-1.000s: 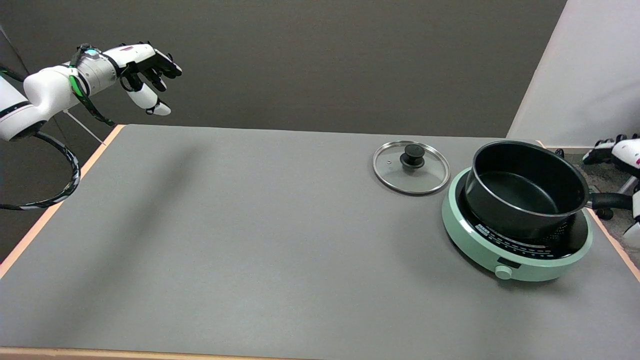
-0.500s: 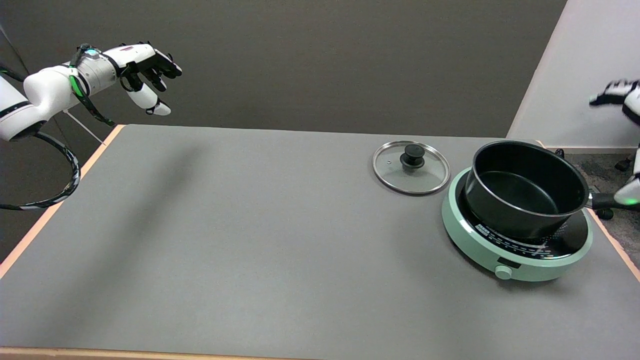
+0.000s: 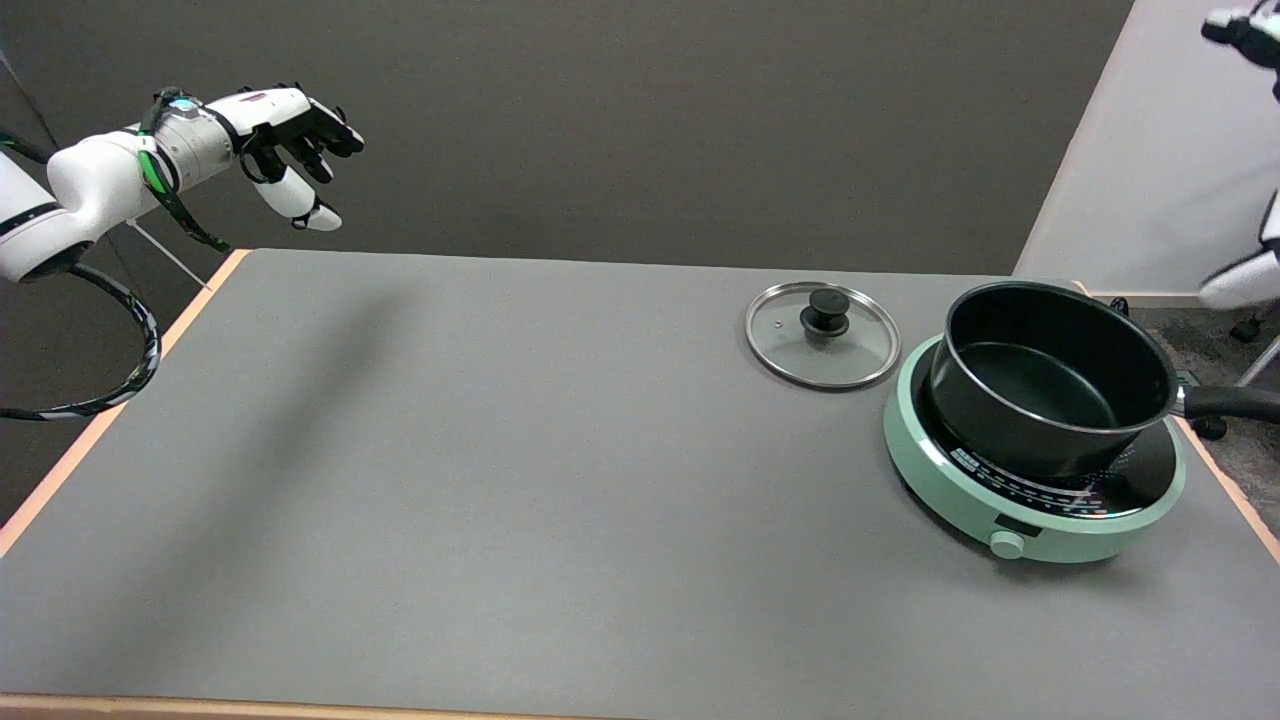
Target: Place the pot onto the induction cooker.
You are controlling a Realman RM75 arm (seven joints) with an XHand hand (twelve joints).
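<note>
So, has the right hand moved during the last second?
Yes. The right hand has risen from beside the pot's handle to the picture's upper right corner, well above the pot, which stays on the induction cooker.

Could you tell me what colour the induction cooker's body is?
Mint green, with a black top; round induction cooker, head view.

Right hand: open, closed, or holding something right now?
Right hand: only a sliver shows at the picture's top right edge, well clear of the pot; holds nothing, open.
</note>
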